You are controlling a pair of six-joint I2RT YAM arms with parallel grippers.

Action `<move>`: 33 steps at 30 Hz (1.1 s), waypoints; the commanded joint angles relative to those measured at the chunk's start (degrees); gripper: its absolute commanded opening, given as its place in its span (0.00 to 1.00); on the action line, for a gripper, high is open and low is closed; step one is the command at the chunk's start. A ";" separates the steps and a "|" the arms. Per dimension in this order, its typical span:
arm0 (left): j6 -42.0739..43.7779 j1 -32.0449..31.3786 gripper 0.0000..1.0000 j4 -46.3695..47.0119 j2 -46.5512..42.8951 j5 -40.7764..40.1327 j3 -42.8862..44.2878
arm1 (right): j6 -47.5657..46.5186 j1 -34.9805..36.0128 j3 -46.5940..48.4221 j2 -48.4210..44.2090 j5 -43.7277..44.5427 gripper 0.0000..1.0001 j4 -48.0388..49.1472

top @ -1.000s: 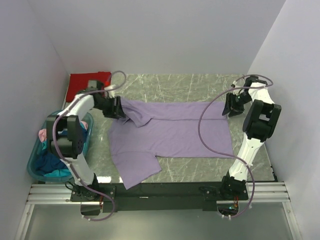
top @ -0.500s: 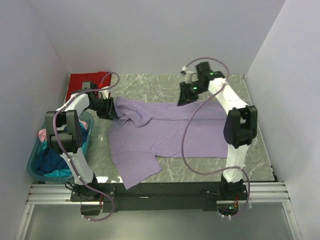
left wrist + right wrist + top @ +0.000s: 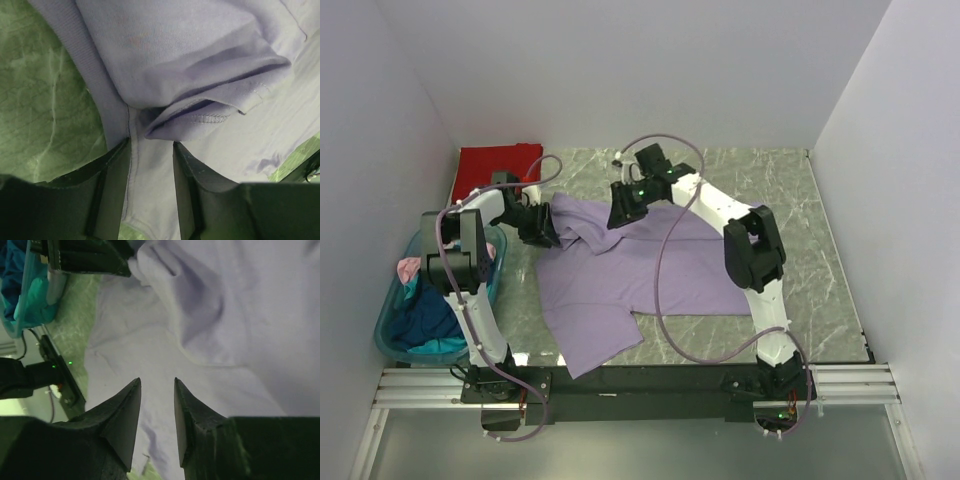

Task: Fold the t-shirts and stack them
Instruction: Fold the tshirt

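Note:
A light purple t-shirt (image 3: 650, 265) lies spread on the marble table, its left sleeve bunched into folds (image 3: 200, 75). My left gripper (image 3: 546, 230) (image 3: 150, 145) is at that bunched left shoulder, jaws apart and astride a flat strip of the cloth with a seam in it. Over the shirt's far edge near the collar hovers my right gripper (image 3: 620, 212) (image 3: 157, 381), open with nothing between its fingers. A red t-shirt (image 3: 498, 162) lies folded at the back left corner. Pink, dark blue and teal t-shirts (image 3: 420, 315) sit heaped in the tub.
A translucent teal tub (image 3: 390, 345) (image 3: 17, 300) stands off the table's left edge. White walls close in the back and both sides. Bare marble (image 3: 820, 250) shows to the right of the shirt. The right arm's mauve cable loops over the shirt.
My right arm has swung from the shirt's far right corner leftward to its collar end. Both grippers' jaws have narrowed a little. The left gripper has stayed at the sleeve.

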 commanded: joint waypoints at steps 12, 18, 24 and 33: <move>-0.86 -0.63 0.39 2.36 0.26 3.59 1.91 | 13.47 4.77 -8.06 3.21 1.97 0.48 11.95; -0.95 -0.54 0.38 3.50 -3.86 1.84 0.33 | 14.35 4.77 -12.29 2.15 2.24 0.48 13.27; -0.95 -0.54 0.38 2.44 -3.96 1.57 0.59 | 15.75 4.77 -10.36 4.52 2.24 0.51 13.63; -0.86 -0.89 0.40 2.44 -1.85 0.78 0.42 | 17.95 4.77 -9.65 6.19 0.05 0.54 15.47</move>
